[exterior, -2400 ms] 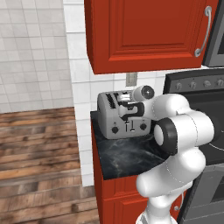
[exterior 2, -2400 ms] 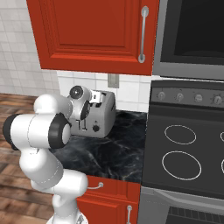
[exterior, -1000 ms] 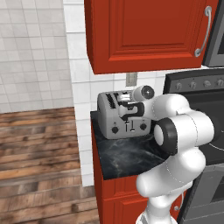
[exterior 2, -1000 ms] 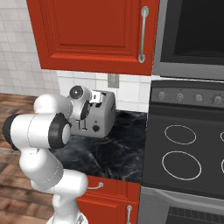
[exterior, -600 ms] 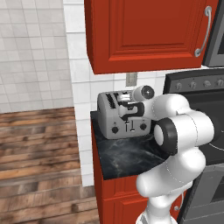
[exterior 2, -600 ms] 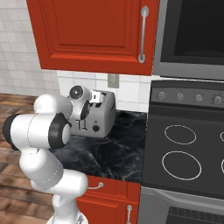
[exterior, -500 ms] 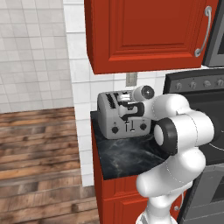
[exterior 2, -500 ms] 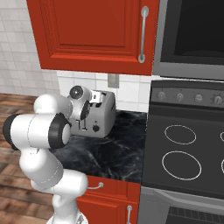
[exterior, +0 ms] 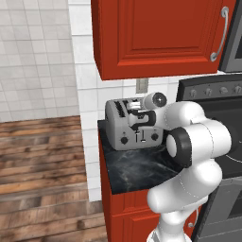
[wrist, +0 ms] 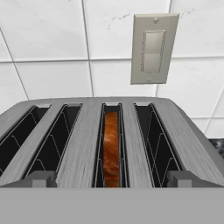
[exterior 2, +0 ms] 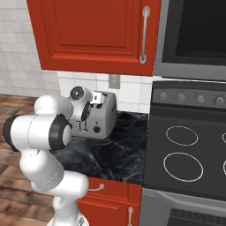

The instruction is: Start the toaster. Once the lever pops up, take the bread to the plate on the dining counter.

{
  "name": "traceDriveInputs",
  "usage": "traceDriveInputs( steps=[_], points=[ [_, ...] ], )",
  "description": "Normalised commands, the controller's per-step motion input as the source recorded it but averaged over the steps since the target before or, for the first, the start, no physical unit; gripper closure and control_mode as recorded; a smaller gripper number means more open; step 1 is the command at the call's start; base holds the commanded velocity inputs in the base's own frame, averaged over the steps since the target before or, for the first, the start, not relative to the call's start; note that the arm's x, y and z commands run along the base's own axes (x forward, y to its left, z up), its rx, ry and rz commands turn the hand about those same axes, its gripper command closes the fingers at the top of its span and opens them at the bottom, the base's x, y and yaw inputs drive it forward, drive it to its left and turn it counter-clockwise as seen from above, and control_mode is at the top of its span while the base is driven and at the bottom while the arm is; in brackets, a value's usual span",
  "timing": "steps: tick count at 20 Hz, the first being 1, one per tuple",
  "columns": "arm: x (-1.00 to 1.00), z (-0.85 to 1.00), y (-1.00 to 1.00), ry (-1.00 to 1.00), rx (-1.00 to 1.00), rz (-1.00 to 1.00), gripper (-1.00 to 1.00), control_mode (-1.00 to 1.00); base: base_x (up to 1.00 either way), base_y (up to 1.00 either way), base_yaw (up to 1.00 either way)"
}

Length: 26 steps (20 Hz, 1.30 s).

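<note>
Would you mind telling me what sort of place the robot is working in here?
A home kitchen, rendered rather than real: a silver toaster sits on a black marble-look counter, red cabinets hang above it, and a stove with ring burners stands beside it.

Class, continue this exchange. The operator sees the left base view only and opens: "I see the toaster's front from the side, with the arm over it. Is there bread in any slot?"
Observer: Yes. The hand view looks down into the toaster: one slice of bread sits deep in the third slot from that view's left. The other three slots are empty.
Operator: Is the gripper closed on anything?
Observer: No. The gripper is open, its tips wide apart above the toaster's near edge, touching nothing.
Operator: What lies past the arm?
Observer: The right base view shows a cooktop with white burner rings beside the counter.
</note>
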Motion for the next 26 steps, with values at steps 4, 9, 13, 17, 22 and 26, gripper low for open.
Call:
traceDriveInputs(
  steps=[4, 9, 13, 17, 22, 26],
  points=[
    [0.0, 0.0, 0.0, 0.0, 0.0, 0.0, -1.0, -1.0, 0.0, 0.0, 0.0],
    [0.0, 0.0, 0.0, 0.0, 0.0, 0.0, -1.0, -1.0, 0.0, 0.0, 0.0],
    [0.0, 0.0, 0.0, 0.0, 0.0, 0.0, -1.0, -1.0, 0.0, 0.0, 0.0],
    [0.0, 0.0, 0.0, 0.0, 0.0, 0.0, -1.0, -1.0, 0.0, 0.0, 0.0],
    [0.0, 0.0, 0.0, 0.0, 0.0, 0.0, -1.0, -1.0, 0.0, 0.0, 0.0],
    [0.0, 0.0, 0.0, 0.0, 0.0, 0.0, -1.0, -1.0, 0.0, 0.0, 0.0]
  ],
)
